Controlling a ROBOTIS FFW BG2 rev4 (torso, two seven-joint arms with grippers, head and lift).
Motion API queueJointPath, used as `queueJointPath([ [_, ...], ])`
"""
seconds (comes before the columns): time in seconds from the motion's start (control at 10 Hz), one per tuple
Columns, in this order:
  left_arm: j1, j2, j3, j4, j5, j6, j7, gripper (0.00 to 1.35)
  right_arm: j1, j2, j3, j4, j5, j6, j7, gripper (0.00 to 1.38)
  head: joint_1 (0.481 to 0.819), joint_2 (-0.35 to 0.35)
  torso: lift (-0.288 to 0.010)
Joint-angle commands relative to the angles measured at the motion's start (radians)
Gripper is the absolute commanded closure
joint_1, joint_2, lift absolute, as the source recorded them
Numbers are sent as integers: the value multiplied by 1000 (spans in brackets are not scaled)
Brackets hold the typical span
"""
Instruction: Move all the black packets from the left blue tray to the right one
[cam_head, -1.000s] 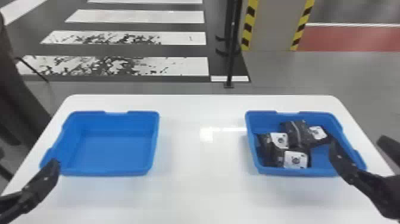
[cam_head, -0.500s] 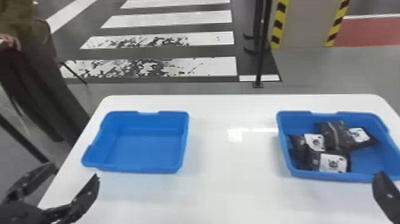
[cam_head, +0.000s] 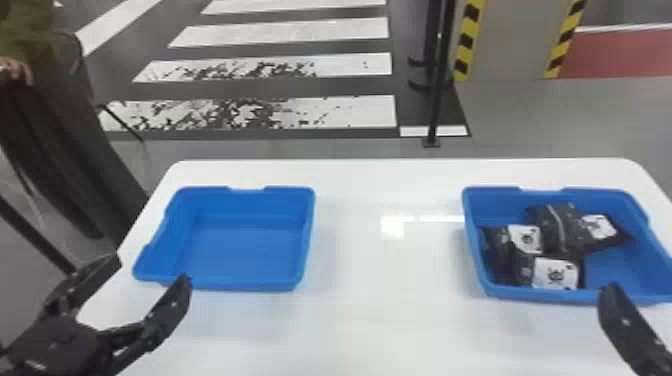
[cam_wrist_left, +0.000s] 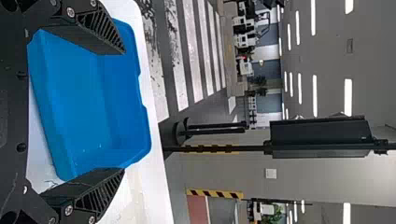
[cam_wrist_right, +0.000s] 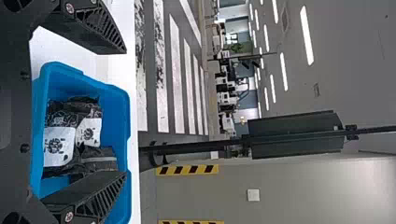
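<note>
The left blue tray (cam_head: 250, 250) holds no packets. Several black packets with white labels (cam_head: 556, 274) lie heaped in the right blue tray (cam_head: 520, 296), mostly in its left and middle parts. My left gripper (cam_head: 152, 270) stands open at the left tray's near left corner. One finger of my right gripper (cam_head: 627, 325) shows by the right tray's near rim. In the left wrist view the left gripper (cam_wrist_left: 123, 111) has spread fingers, with the bare tray floor (cam_wrist_left: 84, 102) beyond. The right wrist view has the right gripper (cam_wrist_right: 125, 112) open and empty, packets (cam_wrist_right: 58, 145) beyond it.
The white table (cam_head: 380, 280) extends between and in front of both trays. Past its far edge a black pole (cam_head: 437, 100) stands on the floor, near a pillar with yellow-black stripes (cam_head: 465, 45).
The head view has swung left, so trays appear farther right. My left gripper has stayed by the left tray's near edge. My right gripper has drawn back from over the right tray.
</note>
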Motion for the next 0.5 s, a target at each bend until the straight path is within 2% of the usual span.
queueJointPath([
  [0.0,-4,-3,-7,0,2,5,0,150,-2,-2,0,5,-7,0,2,98,695,106,-140],
  [0.4,-4,-3,-7,0,6,42,0,150,-17,-3,4,17,-19,7,2,98,695,103,-140],
])
